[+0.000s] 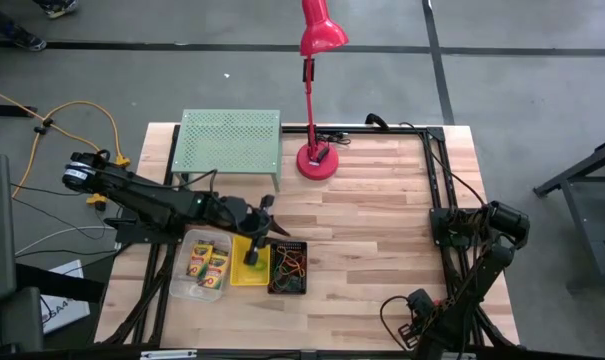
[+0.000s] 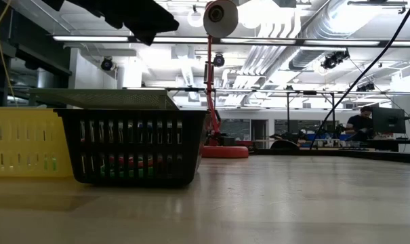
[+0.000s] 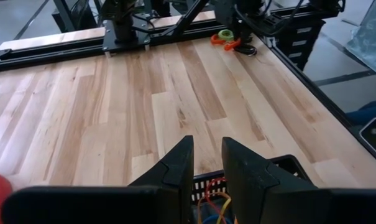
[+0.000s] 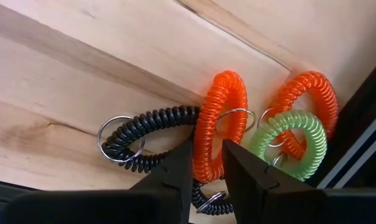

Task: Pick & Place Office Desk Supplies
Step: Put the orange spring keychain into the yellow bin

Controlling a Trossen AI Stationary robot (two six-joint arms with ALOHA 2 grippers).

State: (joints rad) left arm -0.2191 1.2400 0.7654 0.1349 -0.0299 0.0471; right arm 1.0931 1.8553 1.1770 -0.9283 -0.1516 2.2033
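Right jaws (image 4: pixel 206 163) straddle an orange coil loop (image 4: pixel 217 124), narrowly apart, not yet clamped.
The loop's long axis runs with the jaws; black loop (image 4: pixel 151 138) centre-left, green loop (image 4: pixel 290 140) right, on the surface (image 1: pixel 382 240); left jaws (image 3: pixel 206 163) slightly apart over the black-mesh bin (image 1: pixel 288 267).

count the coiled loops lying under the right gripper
5: two black loops, an orange loop between the right gripper fingers, a second orange loop, a green loop on it. More may be hidden.
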